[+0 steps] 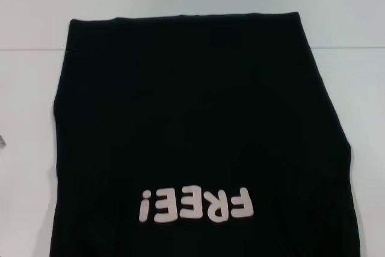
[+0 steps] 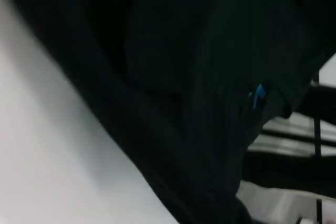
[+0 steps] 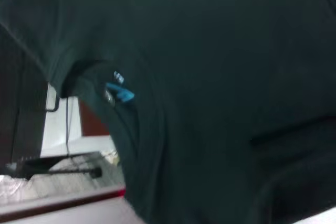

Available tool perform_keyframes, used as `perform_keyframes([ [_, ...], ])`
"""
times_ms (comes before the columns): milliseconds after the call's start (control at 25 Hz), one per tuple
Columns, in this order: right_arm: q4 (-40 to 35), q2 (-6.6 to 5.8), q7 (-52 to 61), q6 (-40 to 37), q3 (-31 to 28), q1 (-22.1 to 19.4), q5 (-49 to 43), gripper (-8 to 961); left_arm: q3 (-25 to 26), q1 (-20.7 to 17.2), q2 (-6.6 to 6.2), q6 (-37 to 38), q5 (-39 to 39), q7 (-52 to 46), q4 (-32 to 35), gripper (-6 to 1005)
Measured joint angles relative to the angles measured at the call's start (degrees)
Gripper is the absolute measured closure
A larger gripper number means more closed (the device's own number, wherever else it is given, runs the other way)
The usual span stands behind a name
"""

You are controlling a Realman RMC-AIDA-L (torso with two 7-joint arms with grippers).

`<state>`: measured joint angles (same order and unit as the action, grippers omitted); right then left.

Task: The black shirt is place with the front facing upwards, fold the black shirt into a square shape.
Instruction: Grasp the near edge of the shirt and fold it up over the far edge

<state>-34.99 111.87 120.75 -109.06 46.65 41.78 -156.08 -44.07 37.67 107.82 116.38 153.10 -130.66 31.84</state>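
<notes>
Head view shows the black shirt [image 1: 198,124] spread flat on the white tabletop [image 1: 30,88], front side up, taking up most of the middle and near part of the surface. Its straight hem lies toward the far edge of the tabletop, and the cloth runs off the near edge of the picture. The cream-white letters "FREE!" [image 1: 195,204] sit close to the near edge and read upside down from the robot's side. Bare tabletop shows along the left side, the right side and beyond the hem.

Left wrist view looks along the shirt [image 2: 199,87] where it meets the white tabletop [image 2: 47,156]; a small blue tag [image 2: 257,97] shows at the neck opening. Right wrist view shows the same cloth [image 3: 226,93] close up, with the blue tag [image 3: 119,93] inside the collar.

Neither gripper appears in any view, so I cannot tell how their fingers stand.
</notes>
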Motion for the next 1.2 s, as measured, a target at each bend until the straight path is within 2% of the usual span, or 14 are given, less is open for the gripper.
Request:
perform_keyframes([
  [80,0.0,0.21,0.1,0.9,-0.9,-0.1,0.0,917,-0.6,0.3,0.38,-0.8,-0.1,0.2,-0.2,937],
  [200,0.0,-0.07,0.5,2.9,-6.3,-0.2,0.5,918,2.5,1.3,0.37,-2.6,-1.4,0.3,0.3,933],
  [280,-0.2,-0.62,1.0,3.6,-11.9,-0.2,1.6,918,7.3,2.4,-0.09,-4.3,-2.1,0.1,0.6,931],
  [480,0.7,-3.38,4.7,6.5,-27.4,-1.3,9.3,918,24.1,4.5,-1.39,-12.8,-4.7,-4.0,0.1,925],
  [520,0.8,-3.69,5.3,7.4,-29.7,-1.8,11.6,918,24.1,4.5,-1.39,-12.8,-4.7,-4.0,0.1,924],
  [600,1.3,-3.82,5.4,10.2,-32.8,-3.1,17.1,918,31.6,4.2,-0.97,-22.3,-9.2,-4.6,-0.5,922],
  [640,1.8,-3.76,5.0,11.9,-33.6,-3.8,19.6,917,32.3,4.0,-0.72,-24.4,-10.5,-4.3,-0.9,921],
  [840,7.4,-2.42,-2.1,27.0,-33.9,-6.0,29.8,917,34.5,2.3,0.99,-37.1,-21.5,1.5,-7.8,915],
  [920,9.1,-1.36,-4.9,31.8,-34.0,-5.8,31.0,917,34.6,2.0,2.14,-40.3,-24.8,4.3,-9.3,913],
  [1040,9.7,0.9,-8.6,37.3,-34.2,-5.1,32.3,917,34.6,1.1,4.96,-45.1,-31.3,9.8,-9.5,909],
  [1120,9.5,2.18,-10.7,40.8,-34.1,-4.8,34.0,917,34.7,0.5,6.11,-47.8,-35.7,12.8,-9.4,907],
  [1200,9.4,2.82,-12.1,43.2,-34.0,-4.5,35.7,918,34.7,0.0,6.66,-49.1,-39.4,15.3,-9.4,904],
])
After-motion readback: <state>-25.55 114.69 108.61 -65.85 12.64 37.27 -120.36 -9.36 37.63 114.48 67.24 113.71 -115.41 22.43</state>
